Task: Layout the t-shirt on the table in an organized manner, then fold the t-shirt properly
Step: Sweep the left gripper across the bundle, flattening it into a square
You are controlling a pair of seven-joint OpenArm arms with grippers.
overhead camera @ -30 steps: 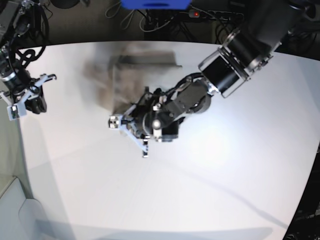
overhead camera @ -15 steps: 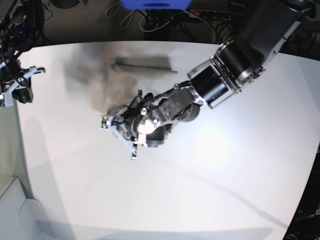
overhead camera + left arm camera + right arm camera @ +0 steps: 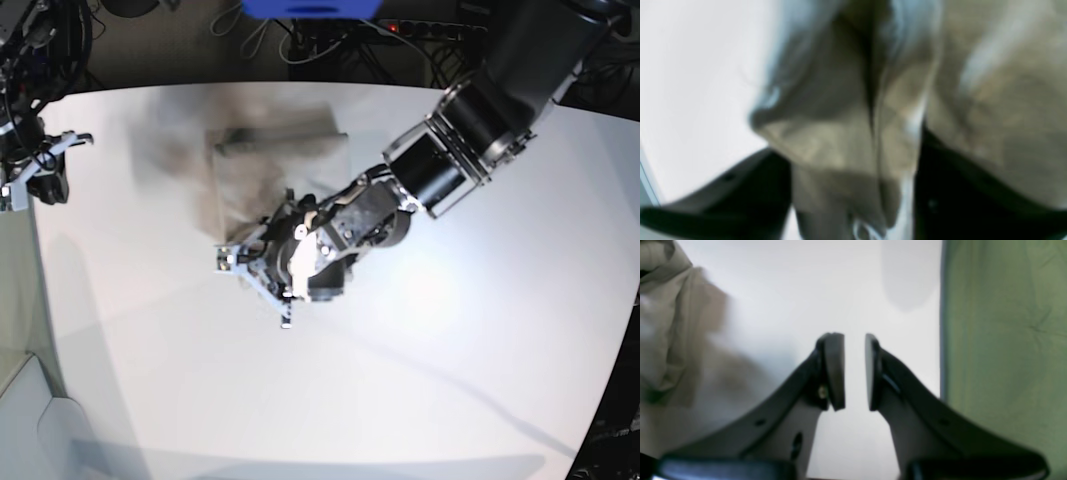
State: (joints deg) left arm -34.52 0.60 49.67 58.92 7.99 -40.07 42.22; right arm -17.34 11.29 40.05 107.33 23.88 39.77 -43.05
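The light grey-beige cotton t-shirt [image 3: 255, 165] has shifted and lies blurred, unspread, on the white table [image 3: 420, 380]. Left gripper [image 3: 262, 282] jaws straddle bunched cloth; grip uncertain. Right gripper [image 3: 854, 371] stands narrowly parted, empty. Layout incomplete.

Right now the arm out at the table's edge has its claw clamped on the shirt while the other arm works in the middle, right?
Not quite. The right wrist view shows that right gripper empty, pads slightly apart over bare table; the shirt lies off to its side. The left gripper does work mid-table, at the shirt.
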